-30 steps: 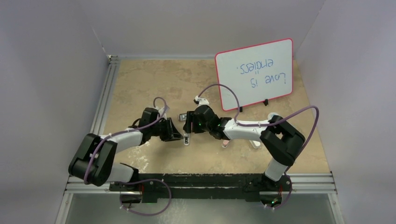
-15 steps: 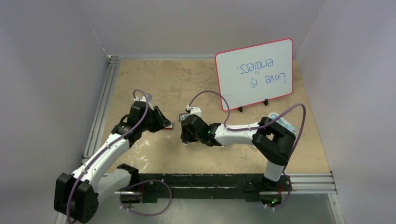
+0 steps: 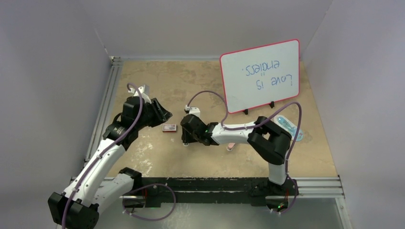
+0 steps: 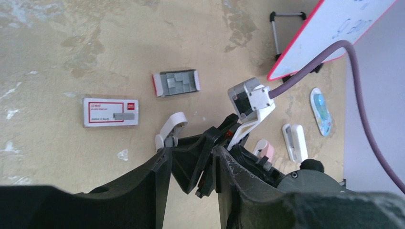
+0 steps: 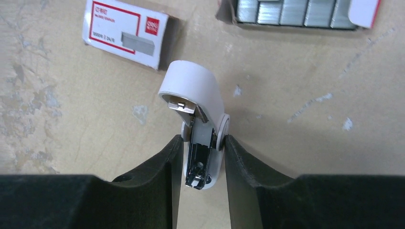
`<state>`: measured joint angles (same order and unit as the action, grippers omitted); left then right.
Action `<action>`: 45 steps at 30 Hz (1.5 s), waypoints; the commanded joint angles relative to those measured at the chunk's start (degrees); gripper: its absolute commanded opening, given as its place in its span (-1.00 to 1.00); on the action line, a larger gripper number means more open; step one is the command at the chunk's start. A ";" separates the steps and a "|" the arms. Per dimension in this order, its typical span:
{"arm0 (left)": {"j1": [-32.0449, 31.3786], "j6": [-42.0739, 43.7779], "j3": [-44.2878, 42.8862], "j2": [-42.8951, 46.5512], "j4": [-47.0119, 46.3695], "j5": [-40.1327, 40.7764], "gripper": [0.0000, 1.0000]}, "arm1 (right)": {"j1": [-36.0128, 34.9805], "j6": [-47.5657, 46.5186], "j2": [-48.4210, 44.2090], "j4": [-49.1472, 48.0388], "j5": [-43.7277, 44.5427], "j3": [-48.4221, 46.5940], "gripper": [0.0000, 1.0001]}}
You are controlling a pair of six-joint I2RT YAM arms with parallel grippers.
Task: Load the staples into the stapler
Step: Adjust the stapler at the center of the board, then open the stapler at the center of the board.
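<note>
A white stapler (image 5: pixel 198 95), swung open with its metal channel showing, stands between the fingers of my right gripper (image 5: pixel 201 145), which is shut on its base. The staples (image 4: pixel 176 82) lie as silvery strips in a small grey tray with a red-pink end flap, on the table beyond the stapler; they also show in the right wrist view (image 5: pixel 296 12). The box's white, red-framed sleeve (image 4: pixel 110 112) lies beside the tray. My left gripper (image 4: pixel 191 152) is open and empty, held above the table to the left of the right gripper (image 3: pixel 187 136).
A whiteboard (image 3: pixel 260 74) with a red rim stands at the back right. A pink mini stapler (image 4: pixel 264 149), a white oblong item (image 4: pixel 295 141) and a blue oval item (image 4: pixel 321 110) lie right of the right arm. An aluminium rail (image 3: pixel 102 119) runs along the left edge.
My left gripper has drawn back to the left and away from the right gripper. A small red-edged box part now lies uncovered on the table between them. The right gripper shifted slightly left.
</note>
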<state>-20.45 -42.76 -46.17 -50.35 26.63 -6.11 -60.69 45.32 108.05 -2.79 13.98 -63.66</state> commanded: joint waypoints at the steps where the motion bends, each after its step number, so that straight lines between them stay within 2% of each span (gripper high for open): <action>1: -0.25 1.23 -2.92 0.23 2.19 4.21 -0.26 | -0.66 -1.26 1.99 -0.73 0.01 -4.61 -0.30; 10: -0.21 2.27 -3.08 5.40 3.08 10.07 -0.24 | -1.15 -0.03 4.15 -2.56 -4.04 -8.27 -0.26; 17: -0.21 2.59 -3.40 4.87 4.04 9.52 -0.22 | -1.15 0.20 2.12 -2.65 -3.78 -7.65 0.11; 21: -0.22 3.15 -3.57 4.82 3.62 8.03 -0.18 | -1.13 1.07 -2.82 -1.86 -3.99 -5.09 0.16; 24: -0.23 5.54 -2.49 5.62 -0.03 1.97 -0.12 | -1.19 1.79 -9.50 -3.35 0.61 -0.33 0.15; 27: -0.25 7.71 0.30 6.59 -5.93 -5.73 -0.04 | -0.90 4.01 -16.82 -1.57 10.44 5.34 0.14; 32: -0.27 8.94 1.73 3.61 -11.41 -16.83 0.02 | 1.74 12.78 -26.86 12.06 24.11 10.53 0.16; 35: -0.29 8.95 2.41 1.21 -15.57 -22.92 0.01 | 1.83 18.24 -31.04 21.41 30.62 13.31 0.35; 39: -0.33 7.79 3.30 -1.57 -19.58 -26.83 0.02 | 1.99 26.33 -33.62 29.91 31.27 16.92 0.60; 45: -1.99 5.99 3.99 -6.38 -25.00 -28.79 0.02 | 2.05 30.80 -32.38 31.58 24.19 21.74 0.62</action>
<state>-21.12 -35.97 -42.26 -54.68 9.63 -31.03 -58.48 69.19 75.29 23.92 39.31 -43.99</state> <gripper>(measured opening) 0.508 0.812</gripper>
